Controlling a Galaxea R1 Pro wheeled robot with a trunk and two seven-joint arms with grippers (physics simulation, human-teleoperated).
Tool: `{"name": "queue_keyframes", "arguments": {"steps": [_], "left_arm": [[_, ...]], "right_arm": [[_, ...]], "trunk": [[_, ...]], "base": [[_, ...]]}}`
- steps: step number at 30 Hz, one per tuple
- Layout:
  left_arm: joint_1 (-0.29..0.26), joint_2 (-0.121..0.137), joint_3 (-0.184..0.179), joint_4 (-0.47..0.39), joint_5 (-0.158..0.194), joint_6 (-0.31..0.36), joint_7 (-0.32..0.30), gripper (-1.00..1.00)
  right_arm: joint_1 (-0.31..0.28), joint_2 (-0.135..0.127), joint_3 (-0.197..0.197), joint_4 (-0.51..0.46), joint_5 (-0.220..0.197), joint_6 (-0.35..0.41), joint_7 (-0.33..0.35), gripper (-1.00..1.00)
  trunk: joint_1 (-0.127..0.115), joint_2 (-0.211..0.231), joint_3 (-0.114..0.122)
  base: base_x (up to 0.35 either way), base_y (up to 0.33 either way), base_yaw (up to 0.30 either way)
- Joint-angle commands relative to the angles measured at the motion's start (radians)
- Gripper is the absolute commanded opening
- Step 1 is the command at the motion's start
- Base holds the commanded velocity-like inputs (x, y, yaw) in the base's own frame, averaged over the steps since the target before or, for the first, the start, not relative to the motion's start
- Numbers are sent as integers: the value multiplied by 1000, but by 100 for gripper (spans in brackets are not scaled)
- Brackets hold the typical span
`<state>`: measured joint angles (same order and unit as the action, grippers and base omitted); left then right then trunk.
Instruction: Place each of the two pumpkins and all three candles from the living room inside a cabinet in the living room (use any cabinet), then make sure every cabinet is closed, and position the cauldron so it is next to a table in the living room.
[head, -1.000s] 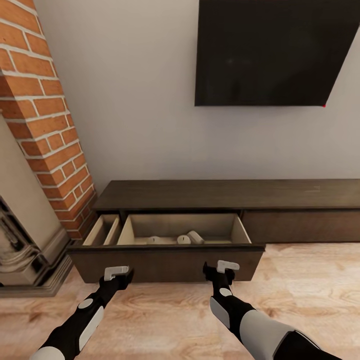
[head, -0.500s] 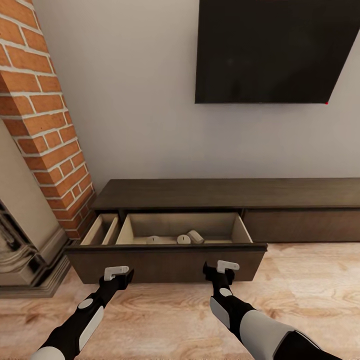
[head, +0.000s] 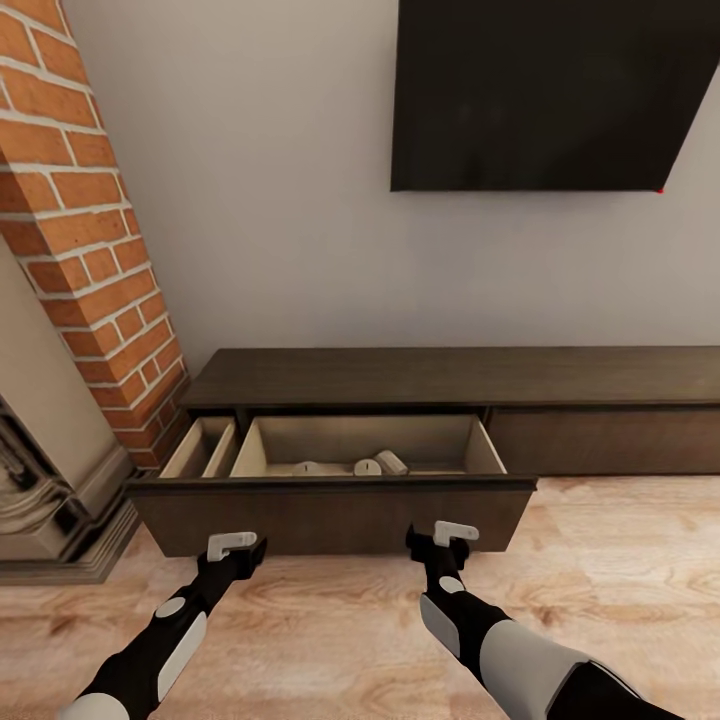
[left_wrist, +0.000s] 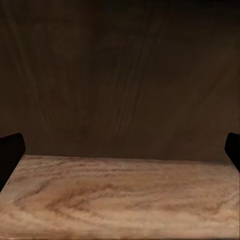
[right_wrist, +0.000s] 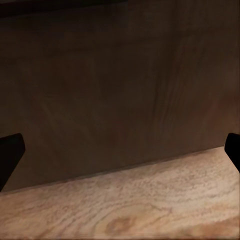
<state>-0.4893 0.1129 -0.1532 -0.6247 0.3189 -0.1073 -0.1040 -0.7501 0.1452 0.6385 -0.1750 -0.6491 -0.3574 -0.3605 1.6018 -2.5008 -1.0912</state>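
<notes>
- Cabinet (head: 460, 380): long, low, dark brown, set against the grey wall under a black screen (head: 545, 95), with its left end close to a brick column (head: 85, 250).
- Drawer (head: 330, 510) at the cabinet's left end pulled out over the wooden floor (head: 620, 570), its pale beige inside open to view.
- Narrow compartment (head: 200, 448) on the drawer's left side, split off by a divider from the wide one.
- Three small pale candles (head: 368, 466) in the wide compartment, close together near the front edge, about midway along it; the rightmost lying tilted, the other two partly hidden behind the drawer front.
- Right-hand part of the cabinet closed, front flush.
- Left gripper (head: 234, 546): low over the floor, just in front of the drawer's dark front near its left corner; fingers (left_wrist: 10, 152) spread wide at the edges of the wrist view, nothing between them but the drawer front and floor.
- Right gripper (head: 448, 536): also just in front of the drawer front, right of its middle; fingers (right_wrist: 9, 150) likewise wide apart, holding nothing.
- Contact between either gripper and the drawer front: cannot tell.
- Pale ornate fireplace surround (head: 50, 500) at the left, beside the brick column.
</notes>
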Motion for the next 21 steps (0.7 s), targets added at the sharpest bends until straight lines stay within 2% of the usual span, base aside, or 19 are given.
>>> {"name": "queue_keyframes", "arguments": {"steps": [1,6,14,21], "left_arm": [[0,0,1,0,0,0,0,100],[0,1,3,0,0,0,1,100],[0,1,5,1,0,-1,1,100],[0,0,6,6,0,0,22,100]], "right_arm": [[0,0,1,0,0,0,0,100],[0,1,1,0,0,0,0,100],[0,1,1,0,0,0,1,100],[0,1,1,0,0,0,0,100]], "trunk": [[0,0,-4],[3,-1,-23],[3,-1,-23],[3,-1,-23]], "base": [[0,0,0],[0,0,0],[11,0,0],[254,0,0]]}}
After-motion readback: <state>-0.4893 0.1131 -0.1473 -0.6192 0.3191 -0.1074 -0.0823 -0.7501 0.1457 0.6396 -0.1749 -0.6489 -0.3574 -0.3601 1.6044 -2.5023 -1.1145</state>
